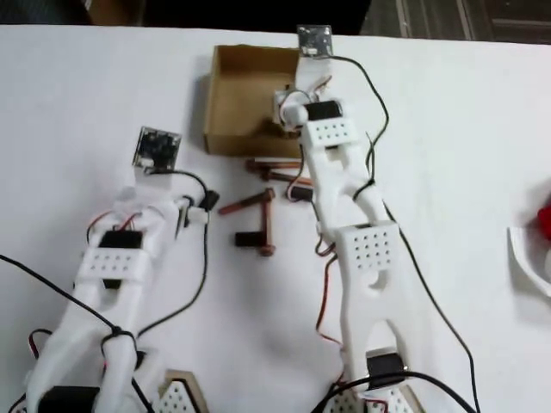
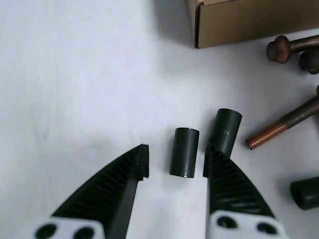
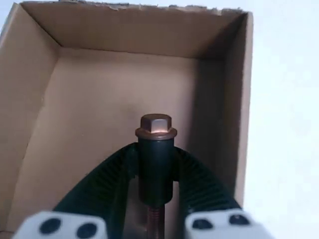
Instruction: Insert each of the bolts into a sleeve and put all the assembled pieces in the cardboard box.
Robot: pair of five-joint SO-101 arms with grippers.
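Over the cardboard box [image 3: 134, 35], right gripper [image 3: 155, 152] tight around one sleeved bolt [image 3: 156, 127].

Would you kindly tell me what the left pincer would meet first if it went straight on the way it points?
Probably the black sleeve between the tips of the open left pincer; a second sleeve beside one tip might be nudged too.

Spreading across the high view: white table [image 1: 86, 77]. Sitting near the table's right edge, well apart from everything else and partly cut off: white curved dish [image 1: 519, 254]. Showing just above the dish: red item [image 1: 544, 222], too cropped to identify. Running beyond the table's far edge: dark strip [image 1: 215, 10].
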